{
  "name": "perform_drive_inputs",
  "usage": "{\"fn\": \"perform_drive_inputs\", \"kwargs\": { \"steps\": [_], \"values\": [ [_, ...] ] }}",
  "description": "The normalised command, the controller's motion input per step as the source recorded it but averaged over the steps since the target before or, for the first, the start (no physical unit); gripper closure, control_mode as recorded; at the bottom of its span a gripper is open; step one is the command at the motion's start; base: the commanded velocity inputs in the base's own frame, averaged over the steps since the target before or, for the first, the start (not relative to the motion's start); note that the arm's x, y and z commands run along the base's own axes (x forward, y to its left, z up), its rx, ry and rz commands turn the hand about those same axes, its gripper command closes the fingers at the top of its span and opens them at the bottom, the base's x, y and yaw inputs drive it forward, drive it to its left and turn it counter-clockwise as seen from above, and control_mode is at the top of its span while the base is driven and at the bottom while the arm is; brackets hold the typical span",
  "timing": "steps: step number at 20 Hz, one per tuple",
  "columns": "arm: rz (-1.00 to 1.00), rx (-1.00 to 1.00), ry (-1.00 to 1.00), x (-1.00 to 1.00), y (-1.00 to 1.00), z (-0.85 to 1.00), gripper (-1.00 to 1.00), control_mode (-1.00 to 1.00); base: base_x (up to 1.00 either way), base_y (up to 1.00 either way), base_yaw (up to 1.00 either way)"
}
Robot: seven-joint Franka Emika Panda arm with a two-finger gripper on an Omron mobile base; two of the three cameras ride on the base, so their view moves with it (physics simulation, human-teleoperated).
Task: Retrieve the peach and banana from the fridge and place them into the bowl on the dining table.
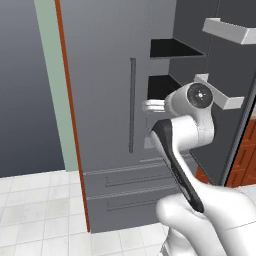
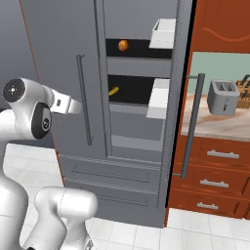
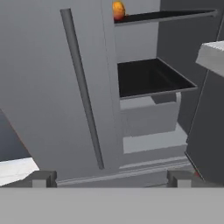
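One banana (right base view), peach above

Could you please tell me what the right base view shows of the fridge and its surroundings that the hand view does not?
Right base view alone: the banana on the lower dark shelf, the toaster on the side counter, the wooden drawers, and the robot's arm. Hand view alone: the two open fingertips of the hand at its bottom. Both share the fridge with its right door open, the closed left door's handle, and the peach on the upper shelf.
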Motion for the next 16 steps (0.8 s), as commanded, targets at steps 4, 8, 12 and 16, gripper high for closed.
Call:
{"fn": "perform_drive_inputs", "kwargs": {
  "steps": [4, 8, 12, 16],
  "values": [
    [0.12, -0.01, 0.1, 0.46, 0.29, 0.0, -1.0, -1.0, 0.0, 0.0, 0.0],
    [0.07, 0.0, 0.06, 0.65, 0.05, 0.0, -1.0, -1.0, 0.0, 0.0, 0.0],
    [0.01, 0.0, 0.08, 0.71, 0.0, 0.0, -1.0, -1.0, 0.0, 0.0, 0.0],
    [0.0, 0.0, 0.01, 0.72, 0.0, -0.07, -1.0, -1.0, 0.0, 0.0, 0.0]
  ]
}}
